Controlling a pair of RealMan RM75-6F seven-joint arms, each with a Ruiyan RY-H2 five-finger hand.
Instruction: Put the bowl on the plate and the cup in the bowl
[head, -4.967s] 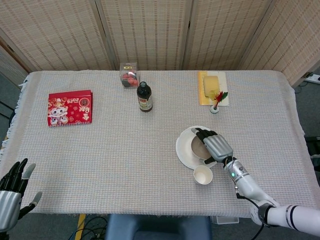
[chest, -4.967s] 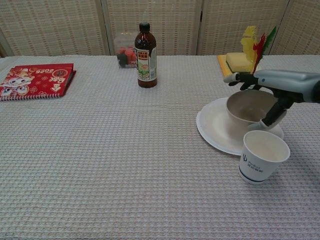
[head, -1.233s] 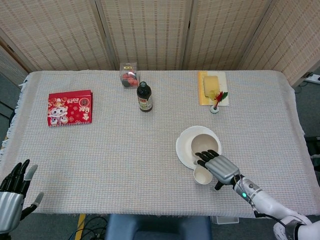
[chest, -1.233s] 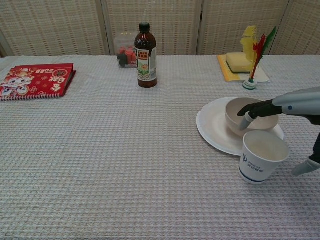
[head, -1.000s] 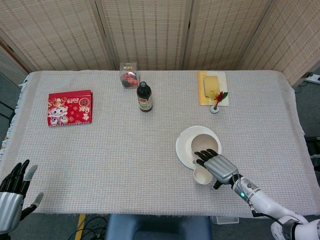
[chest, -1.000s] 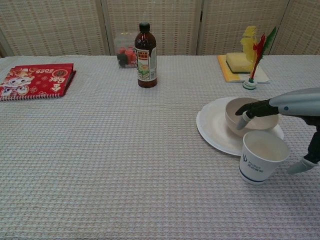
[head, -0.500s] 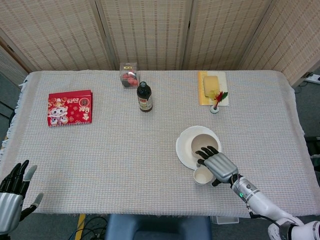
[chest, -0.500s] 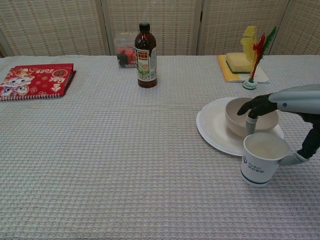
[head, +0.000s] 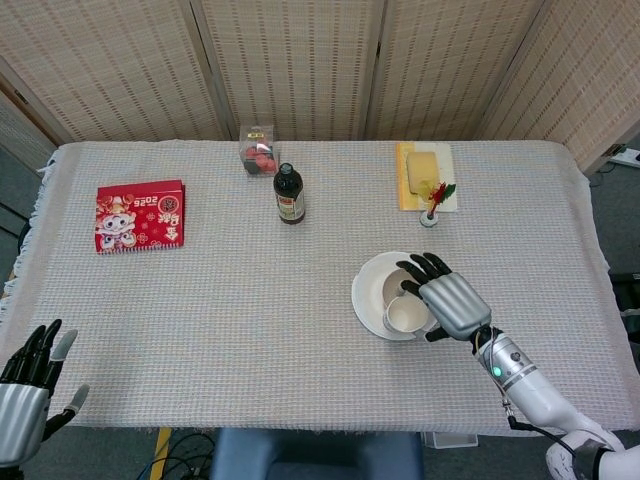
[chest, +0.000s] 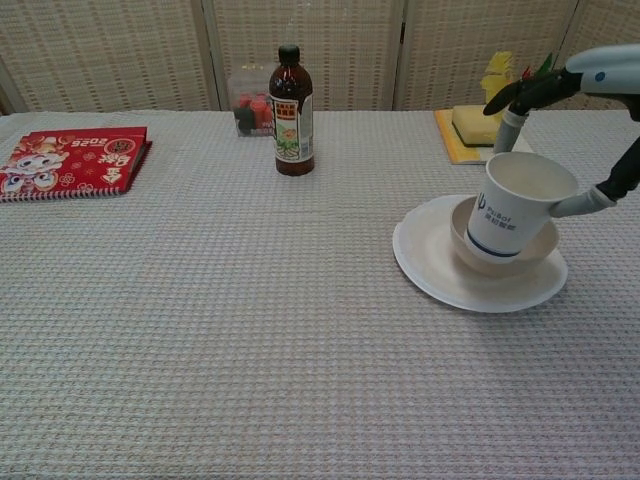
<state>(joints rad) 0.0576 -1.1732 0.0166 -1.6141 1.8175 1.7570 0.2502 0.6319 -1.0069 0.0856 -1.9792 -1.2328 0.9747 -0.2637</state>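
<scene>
A white paper cup (chest: 515, 205) with a blue band hangs tilted just above the beige bowl (chest: 540, 247). My right hand (chest: 600, 65) pinches its rim between a finger and the thumb. The bowl sits on the white plate (chest: 430, 255) at the table's right side. From above, the cup (head: 407, 314) overlaps the bowl (head: 394, 283) on the plate (head: 365, 290), with the right hand (head: 455, 303) beside it. My left hand (head: 25, 385) hovers off the table's near left corner, fingers spread and holding nothing.
A brown bottle (chest: 291, 98) stands mid-table at the back, a clear box (chest: 250, 105) of red items behind it. A red booklet (chest: 70, 160) lies far left. A yellow block (chest: 475, 125) on a mat and a small flower ornament (head: 432, 205) sit behind the plate.
The right hand has lifted the cup off the table in front of the plate and carried it back over the bowl. The left hand has stayed put.
</scene>
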